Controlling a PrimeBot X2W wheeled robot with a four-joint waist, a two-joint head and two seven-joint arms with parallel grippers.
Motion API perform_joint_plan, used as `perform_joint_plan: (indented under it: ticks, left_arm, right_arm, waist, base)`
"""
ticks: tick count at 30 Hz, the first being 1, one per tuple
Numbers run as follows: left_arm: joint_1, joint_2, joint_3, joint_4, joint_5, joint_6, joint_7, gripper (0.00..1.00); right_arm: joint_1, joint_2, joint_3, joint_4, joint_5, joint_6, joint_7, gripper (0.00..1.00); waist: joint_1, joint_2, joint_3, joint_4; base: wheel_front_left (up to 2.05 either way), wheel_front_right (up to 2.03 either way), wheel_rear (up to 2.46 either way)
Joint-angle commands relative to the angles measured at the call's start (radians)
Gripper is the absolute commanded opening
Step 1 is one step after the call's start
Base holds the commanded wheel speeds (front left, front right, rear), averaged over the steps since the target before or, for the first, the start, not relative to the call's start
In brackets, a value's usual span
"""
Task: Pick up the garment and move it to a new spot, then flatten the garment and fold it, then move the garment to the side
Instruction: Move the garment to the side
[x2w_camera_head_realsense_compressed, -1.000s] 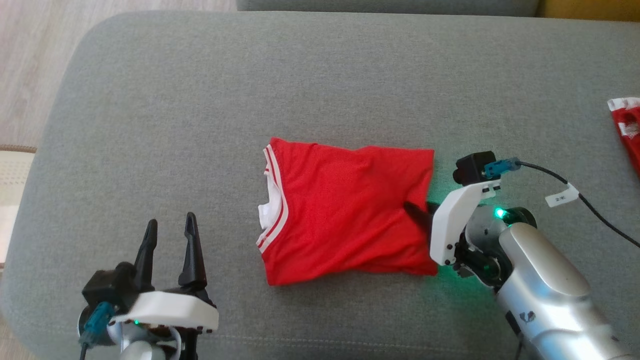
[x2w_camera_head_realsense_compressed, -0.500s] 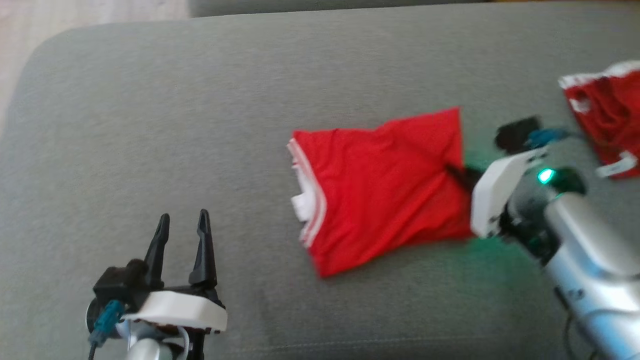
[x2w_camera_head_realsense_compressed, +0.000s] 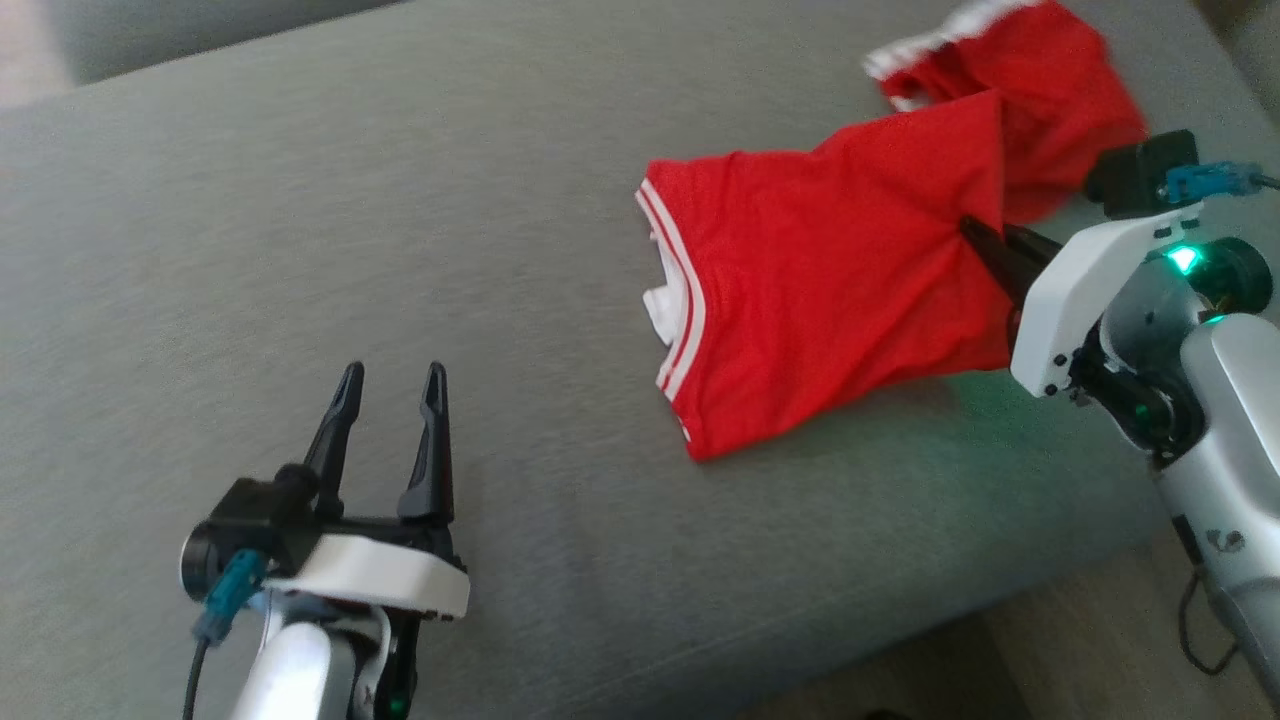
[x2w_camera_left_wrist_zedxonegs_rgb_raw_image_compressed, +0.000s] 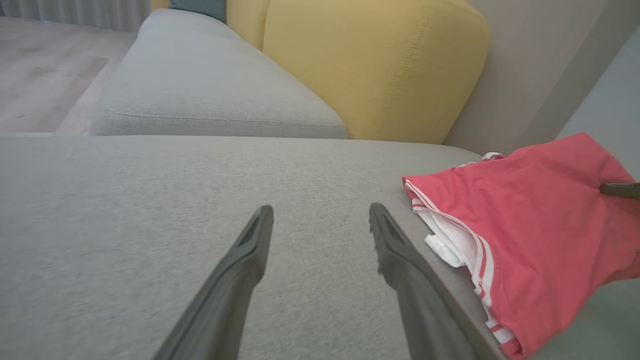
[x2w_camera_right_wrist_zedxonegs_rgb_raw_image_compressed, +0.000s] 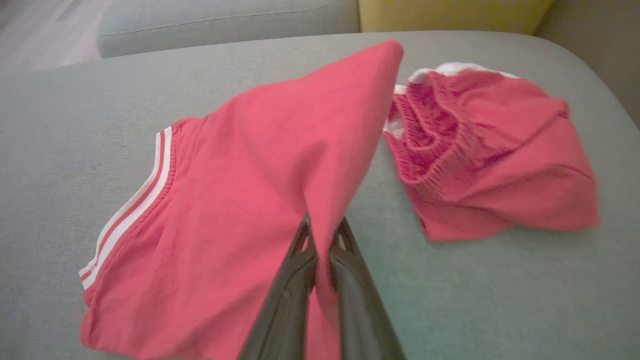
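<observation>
The jersey (x2w_camera_head_realsense_compressed: 830, 290) lies left of my right pincer (x2w_camera_head_realsense_compressed: 978, 235), clamped on its edge; my left pincer (x2w_camera_head_realsense_compressed: 393, 372) is apart, farther off.

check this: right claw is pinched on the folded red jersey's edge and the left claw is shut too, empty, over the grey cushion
Not quite. The left claw is open, fingers well apart, as the left wrist view shows. The rest holds: it is empty over the grey cushion, and the right claw is pinched on the edge of the folded red jersey.
</observation>
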Motion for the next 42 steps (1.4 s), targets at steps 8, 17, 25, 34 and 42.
perform_joint_plan:
  ticks: [8,17,25,34,42]
  left_arm:
    - [-0.062,0.016,0.018,-0.017,0.023,-0.008,-0.009,1.00]
    - [-0.082,0.017,0.024,-0.017,0.018,-0.008,-0.009,1.00]
    - [-0.085,0.006,0.024,-0.026,0.004,-0.006,-0.009,1.00]
    - [-0.090,-0.004,0.020,-0.031,-0.006,-0.008,-0.009,1.00]
    - [-0.098,-0.007,0.010,-0.032,-0.008,-0.009,-0.009,1.00]
  right_arm:
    - [-0.030,0.035,-0.037,-0.038,-0.044,0.007,-0.033,0.00]
    - [-0.127,0.062,-0.058,0.017,-0.131,0.007,-0.069,0.00]
    - [-0.266,-0.027,-0.110,0.142,-0.263,0.007,-0.064,0.00]
    - [-0.348,-0.158,-0.230,0.272,-0.371,0.007,-0.048,0.00]
    - [-0.376,-0.233,-0.342,0.342,-0.468,0.007,-0.039,0.00]
  waist:
    - [0.0000,0.0000,0.069,-0.120]
    - [0.0000,0.0000,0.081,-0.050]
    - [0.0000,0.0000,0.087,0.054]
    - [0.0000,0.0000,0.108,0.146]
    - [0.0000,0.0000,0.128,0.196]
  base:
    - [0.00,0.00,0.00]
    - [0.00,0.00,0.00]
    - [0.00,0.00,0.00]
    - [0.00,0.00,0.00]
    - [0.00,0.00,0.00]
